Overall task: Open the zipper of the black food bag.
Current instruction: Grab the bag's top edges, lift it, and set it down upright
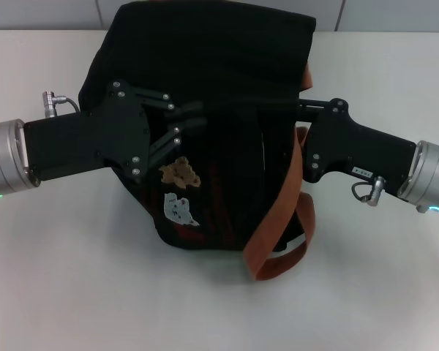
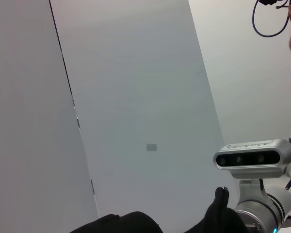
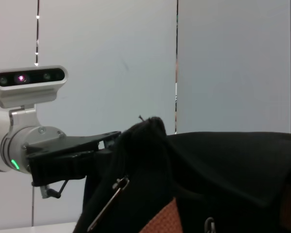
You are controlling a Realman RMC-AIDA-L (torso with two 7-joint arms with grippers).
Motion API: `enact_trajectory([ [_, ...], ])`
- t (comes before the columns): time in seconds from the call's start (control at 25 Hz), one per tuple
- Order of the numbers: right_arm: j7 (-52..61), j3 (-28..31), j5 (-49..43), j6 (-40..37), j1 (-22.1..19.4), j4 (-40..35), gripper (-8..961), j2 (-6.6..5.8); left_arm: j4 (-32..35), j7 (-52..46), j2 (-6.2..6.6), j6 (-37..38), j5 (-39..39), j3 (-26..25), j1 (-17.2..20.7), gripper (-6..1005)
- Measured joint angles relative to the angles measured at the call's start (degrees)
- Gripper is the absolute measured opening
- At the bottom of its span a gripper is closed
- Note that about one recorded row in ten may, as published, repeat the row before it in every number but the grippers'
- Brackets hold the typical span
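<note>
Plainly, you had both arms reaching in from opposite sides over the black food bag (image 1: 227,146); the bag stood on the white table (image 1: 66,278), near the middle of the head view, with its tan bear patch (image 1: 180,173) and pale patch (image 1: 180,208) on the side facing you, and an orange-brown strap (image 1: 282,219) looping down its right side. Your left gripper (image 1: 197,117) lay across the bag's upper left part, its dark fingers pressed in against the black fabric; they stood nearly closed, most likely pinching the fabric, though black lay upon black. Your right gripper (image 1: 301,108) came in at the bag's right top edge, just above the strap; its fingers were hidden against the fabric, so its opening could not be told. From the right wrist view you saw the bag's fabric (image 3: 150,145) drawn up into a peak beside the left arm (image 3: 63,155); a small metal pull (image 3: 117,187) hung on the bag's side below that peak; the zipper along the top could not be made out.
</note>
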Motion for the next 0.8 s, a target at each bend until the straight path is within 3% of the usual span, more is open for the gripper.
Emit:
enact_trajectory([
  [0.8, 0.11, -0.09, -0.09, 0.02, 0.15, 0.18, 93, 0.01, 0.0, 0.0, -0.09, -0.02, -0.17, -0.04, -0.08, 158],
])
